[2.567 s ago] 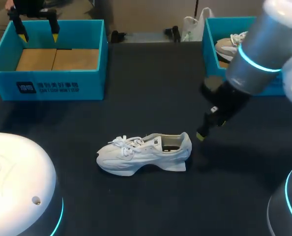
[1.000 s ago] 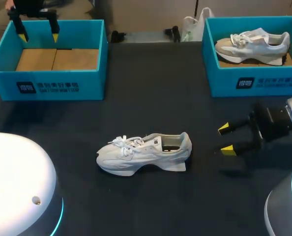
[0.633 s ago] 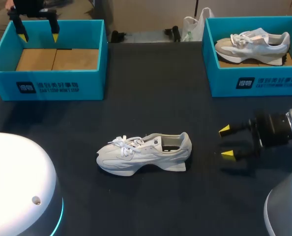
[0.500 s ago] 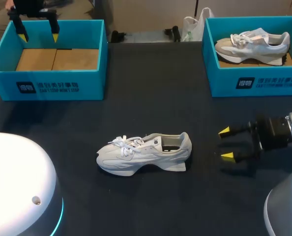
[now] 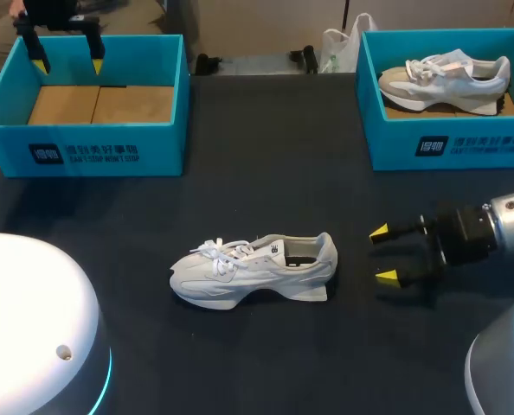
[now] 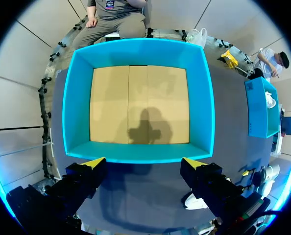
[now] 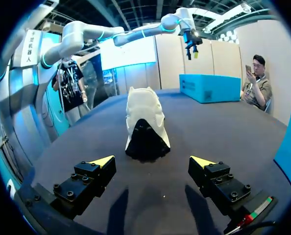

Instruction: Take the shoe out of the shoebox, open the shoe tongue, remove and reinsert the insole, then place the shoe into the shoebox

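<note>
One shoe (image 5: pixel 253 270) lies crosswise, toe left, heel toward the spread right pincer (image 5: pixel 383 254).

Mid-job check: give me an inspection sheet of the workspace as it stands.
Surface: dark table, flat.
Job's things: white shoe on its sole mid-table; left shoebox empty; right shoebox holds a second shoe.
Clutter: nothing seen.
Grippers: left gripper open above the left shoebox; right gripper open, behind the white shoe's heel, not touching.
Cables: nothing seen.
Surroundings: nothing seen reaching over the table.
</note>
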You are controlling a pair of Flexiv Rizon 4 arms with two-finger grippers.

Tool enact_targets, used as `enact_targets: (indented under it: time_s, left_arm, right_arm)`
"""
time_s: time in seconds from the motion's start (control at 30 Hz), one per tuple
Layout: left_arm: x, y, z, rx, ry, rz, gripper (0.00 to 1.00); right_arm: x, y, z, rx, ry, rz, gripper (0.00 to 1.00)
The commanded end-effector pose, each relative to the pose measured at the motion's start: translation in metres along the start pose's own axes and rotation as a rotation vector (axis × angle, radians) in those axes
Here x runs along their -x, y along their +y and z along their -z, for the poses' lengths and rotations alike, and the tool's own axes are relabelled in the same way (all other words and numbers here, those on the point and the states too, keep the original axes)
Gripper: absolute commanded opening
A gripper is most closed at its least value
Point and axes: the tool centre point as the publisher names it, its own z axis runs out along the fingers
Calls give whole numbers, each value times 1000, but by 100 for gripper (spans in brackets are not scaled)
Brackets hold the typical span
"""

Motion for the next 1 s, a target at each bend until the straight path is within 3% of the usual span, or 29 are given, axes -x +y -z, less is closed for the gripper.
enact_targets:
  time_s: [0.03, 0.47, 1.0]
  left_arm:
    - [0, 0, 0, 0, 0, 0, 100]
    - [0, 0, 0, 0, 0, 0, 100]
    - [0, 0, 0, 0, 0, 0, 100]
  right_arm:
    - [0, 1, 0, -3, 0, 0, 100]
    - [5, 6, -37, 16, -52, 15, 100]
    - [-3, 13, -60, 39, -46, 32, 100]
